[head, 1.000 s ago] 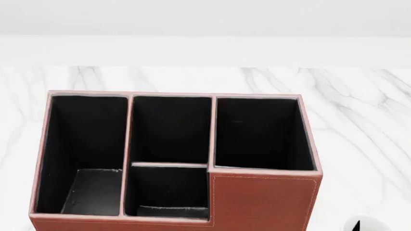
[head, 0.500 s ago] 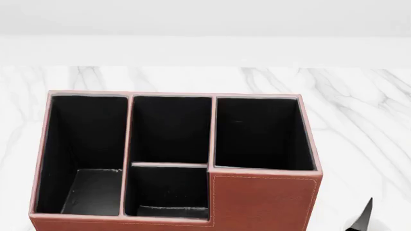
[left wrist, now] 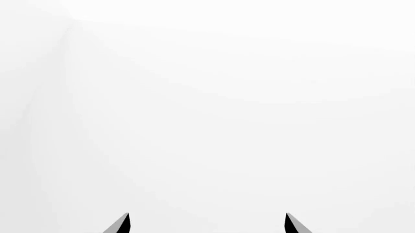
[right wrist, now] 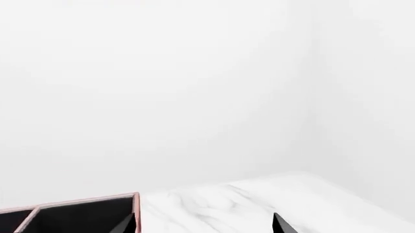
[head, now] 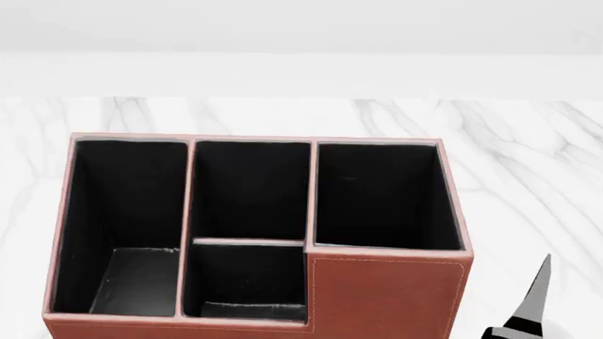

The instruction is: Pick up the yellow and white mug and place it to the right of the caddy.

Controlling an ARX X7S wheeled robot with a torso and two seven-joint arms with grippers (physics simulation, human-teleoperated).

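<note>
Mug partly in head view, at bottom right. Caddy sits mid-tabletop. Right gripper spread, at caddy's 4 o'clock; left gripper spread, empty. Mug likely light, rigid, slick: grasp across rim.

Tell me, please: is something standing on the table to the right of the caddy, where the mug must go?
Only what is likely the mug stands there. In the head view, the marble table to the right of the caddy is otherwise bare; only a white round top and the right pincer show near the caddy's front corner. The mug is only partly in view.
</note>
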